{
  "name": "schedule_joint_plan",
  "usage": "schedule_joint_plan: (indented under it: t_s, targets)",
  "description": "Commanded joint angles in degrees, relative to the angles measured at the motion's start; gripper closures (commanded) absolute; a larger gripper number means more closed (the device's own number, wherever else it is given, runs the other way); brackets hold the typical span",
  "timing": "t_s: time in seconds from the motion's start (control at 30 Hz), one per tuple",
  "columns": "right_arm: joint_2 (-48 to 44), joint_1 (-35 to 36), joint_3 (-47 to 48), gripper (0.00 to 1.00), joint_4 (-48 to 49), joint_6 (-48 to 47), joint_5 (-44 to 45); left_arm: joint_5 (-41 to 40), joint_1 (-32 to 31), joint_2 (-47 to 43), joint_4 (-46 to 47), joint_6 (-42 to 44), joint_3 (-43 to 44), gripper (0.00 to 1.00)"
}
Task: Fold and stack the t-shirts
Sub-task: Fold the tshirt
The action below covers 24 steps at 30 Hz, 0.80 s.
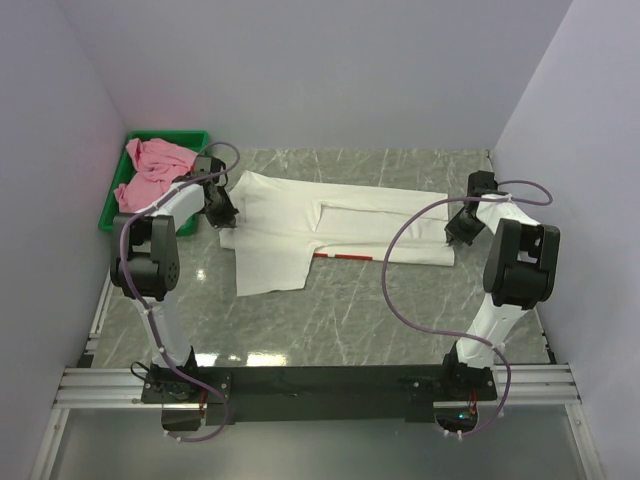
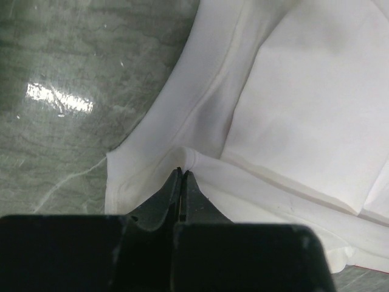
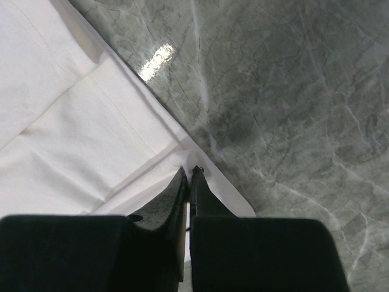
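The white t-shirt (image 1: pixel 330 225) lies partly folded across the middle of the table, with a sliver of red print (image 1: pixel 340 256) showing at its lower edge. My left gripper (image 1: pixel 222 215) is shut on its left end; in the left wrist view the fabric (image 2: pixel 273 103) puckers at my gripper (image 2: pixel 182 172). My right gripper (image 1: pixel 458 232) is shut on the shirt's right end, pinching a corner of cloth (image 3: pixel 109 121) at the jaw tips (image 3: pixel 189 170). The pink t-shirt (image 1: pixel 155 170) lies crumpled in the green tray (image 1: pixel 115 215) at the far left.
The marble tabletop (image 1: pixel 400 310) stretches between the shirt and the arm bases. White walls close in on the left, back and right. The right arm's purple cable (image 1: pixel 395 260) loops over the table near the shirt's right end.
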Motion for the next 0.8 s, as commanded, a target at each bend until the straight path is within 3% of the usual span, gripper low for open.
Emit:
schedule_joint_plan:
  t_s: [0.0,0.47,0.77]
  targets:
    - [0.49,-0.12,-0.29,0.99,3.04,-0.17,3.23,-2.44,0.73,-1.79,3.88,1.72,0.37,0.99]
    - [-1.53,-0.20,0.59,0.98,4.53,0.01,2.09,-4.20,0.73,-3.20,5.81,0.75,-1.20,0.99]
    - [0.49,-0.29,0.32,0.92,6.03,0.18,2.61,-4.38,0.73,-2.67,8.36,1.01,-1.82,0.98]
